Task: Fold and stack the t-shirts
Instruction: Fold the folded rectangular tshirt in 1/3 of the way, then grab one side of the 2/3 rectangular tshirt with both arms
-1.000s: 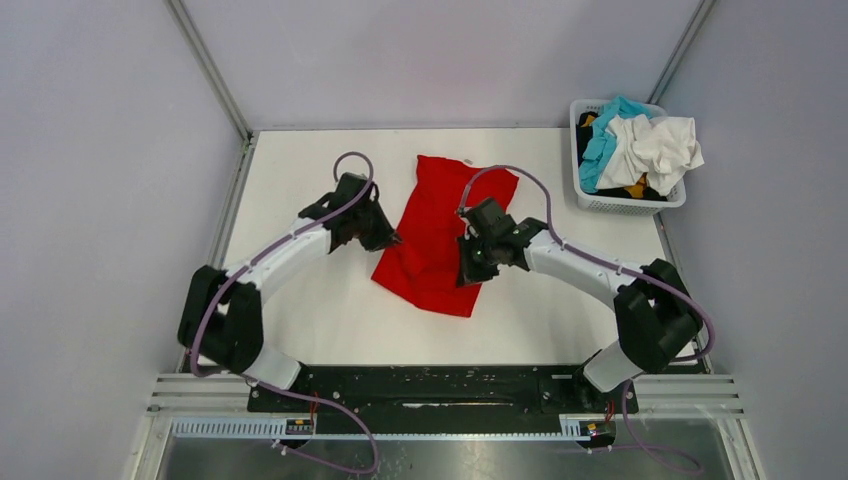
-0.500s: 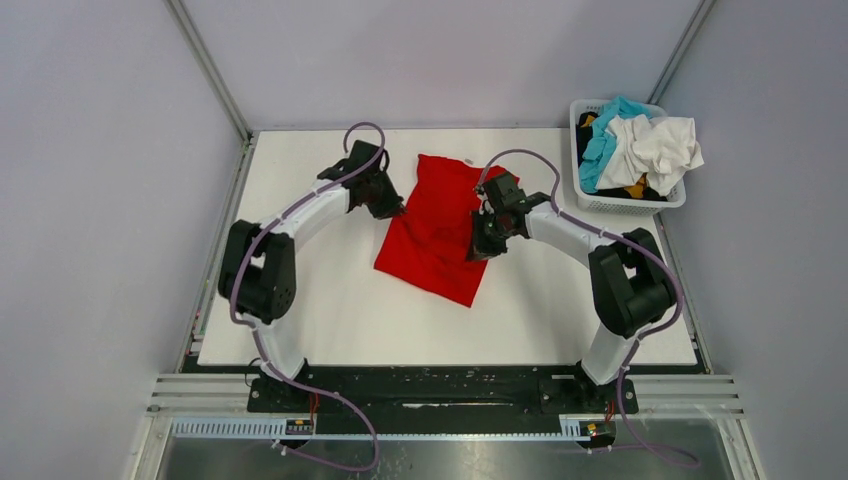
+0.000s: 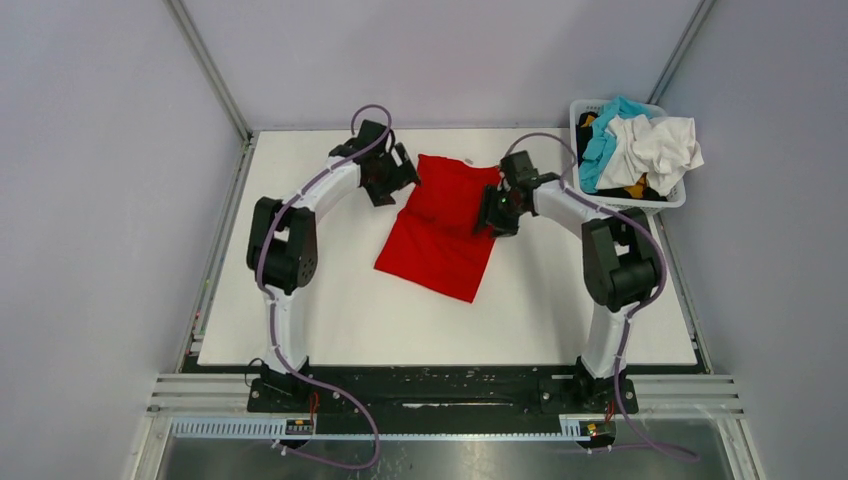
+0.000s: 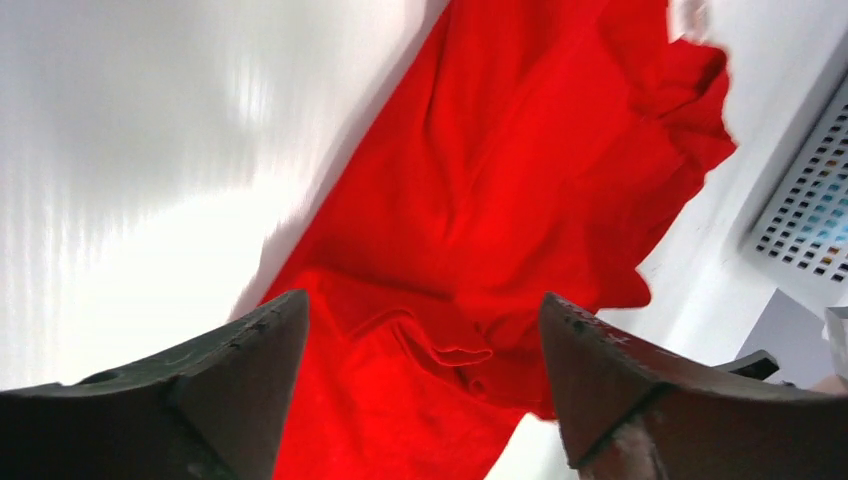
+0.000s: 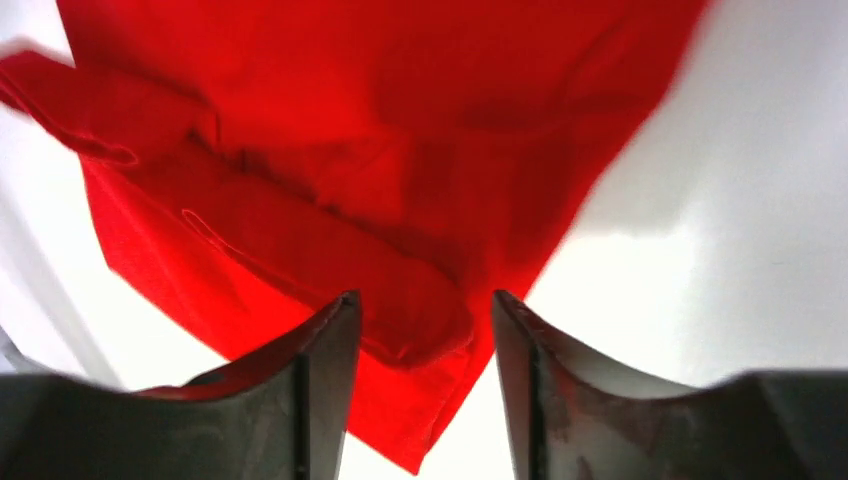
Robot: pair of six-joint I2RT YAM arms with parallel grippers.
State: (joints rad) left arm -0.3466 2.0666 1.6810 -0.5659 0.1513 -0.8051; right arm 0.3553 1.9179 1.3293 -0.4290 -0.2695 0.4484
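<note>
Top external view sets the red t-shirt (image 3: 437, 225) flat on the worktop (image 3: 330, 310), with the left pincer (image 3: 398, 180) and right pincer (image 3: 495, 208) at its far corners, their fingers hidden by the wrists. Wrist views show both jaws parted and empty over the cloth, the left wider. A basket (image 3: 628, 203) at the far right holds a crumpled white shirt (image 3: 657, 145) and teal shirt (image 3: 601, 150).

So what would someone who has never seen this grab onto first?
The bright red t-shirt lying in the middle of the white table catches the eye first. Two black-and-white arms curve in on it, the left hand and the right hand both open near its far end, one on each side. At the far right, a white basket is heaped with crumpled shirts.
</note>
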